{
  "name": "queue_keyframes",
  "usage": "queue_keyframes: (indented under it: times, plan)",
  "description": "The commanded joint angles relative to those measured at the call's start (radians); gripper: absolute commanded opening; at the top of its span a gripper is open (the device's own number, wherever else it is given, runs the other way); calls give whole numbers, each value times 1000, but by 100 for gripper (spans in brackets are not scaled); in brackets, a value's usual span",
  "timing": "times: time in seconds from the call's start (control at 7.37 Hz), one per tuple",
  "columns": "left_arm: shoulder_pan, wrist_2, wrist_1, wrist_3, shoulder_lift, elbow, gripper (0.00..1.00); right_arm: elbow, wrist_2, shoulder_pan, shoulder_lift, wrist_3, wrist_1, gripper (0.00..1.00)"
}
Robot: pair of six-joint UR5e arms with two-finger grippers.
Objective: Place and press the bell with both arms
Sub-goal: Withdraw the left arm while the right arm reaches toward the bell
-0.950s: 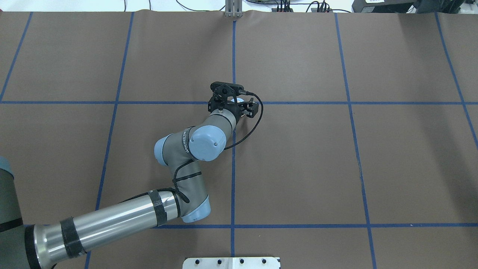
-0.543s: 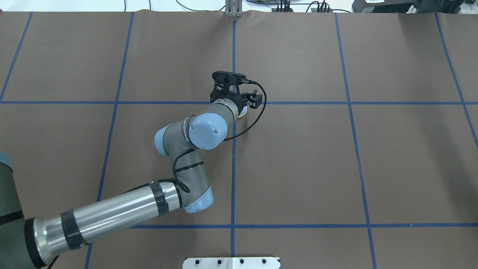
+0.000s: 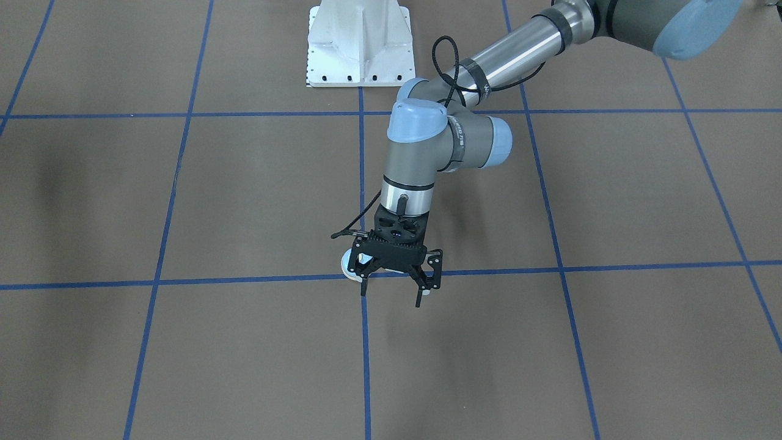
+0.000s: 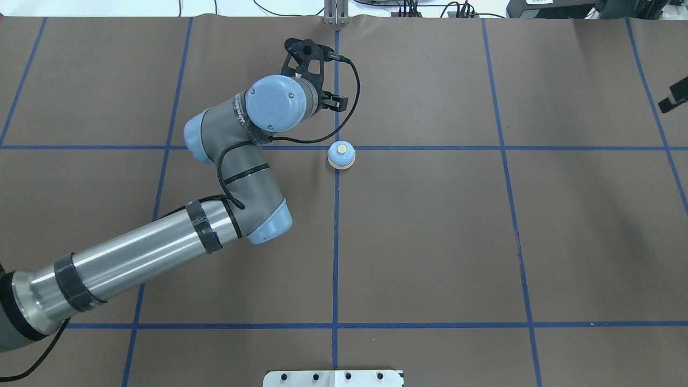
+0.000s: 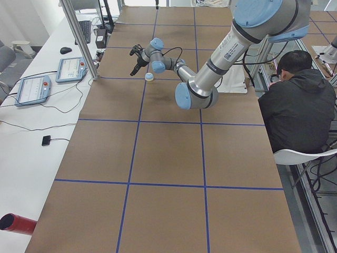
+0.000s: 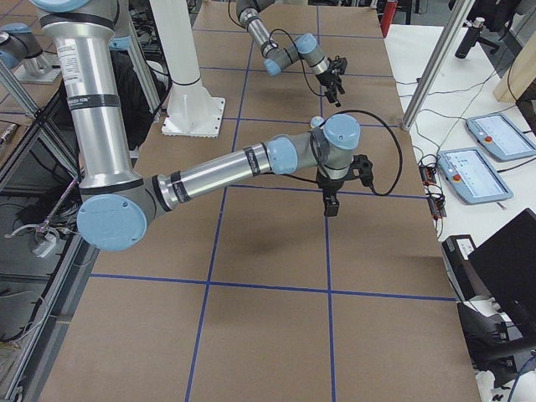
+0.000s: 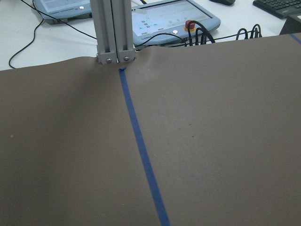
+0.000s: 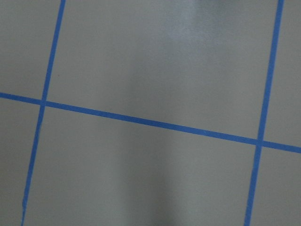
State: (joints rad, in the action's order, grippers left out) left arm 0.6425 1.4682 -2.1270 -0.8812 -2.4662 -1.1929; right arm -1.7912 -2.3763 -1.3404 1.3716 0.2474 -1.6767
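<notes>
uncovered since half a second ago, the bell (image 4: 341,155) stands by the centre tape crossing (image 4: 336,148), the left gripper (image 3: 394,287) lifted away toward the far edge, jaws apart; it looks light, hard and smooth-domed, best gripped low across its cream rim. the front view hides most of it behind that gripper; whether the right gripper (image 6: 329,208) is open i cannot tell.
</notes>
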Motion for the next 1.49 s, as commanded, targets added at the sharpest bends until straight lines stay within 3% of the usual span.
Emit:
queue_keyframes:
  times: [0.0,0.14,0.27,0.41,0.54,0.68,0.95,1.22,1.36]
  plan:
    - [95,124,83,66,44,-10,100,4,99,192,-179,319,0,95]
    - [129,136,87,158,87,-31,100,12,130,272,-272,499,-1,78]
    - [187,221,88,215,134,-54,100,27,179,353,-340,659,-1,50]
    - [260,347,87,256,177,-71,100,60,222,410,-403,737,0,14]
    - [304,413,87,292,237,-112,100,96,230,434,-449,742,0,0]
    - [336,449,87,344,310,-166,100,114,230,458,-482,742,0,0]
    - [411,529,88,433,419,-224,100,250,236,493,-619,742,8,0]
    - [506,613,219,556,432,-252,100,402,273,538,-657,766,234,0]
    - [526,609,286,664,482,-293,100,480,328,572,-713,788,270,0]
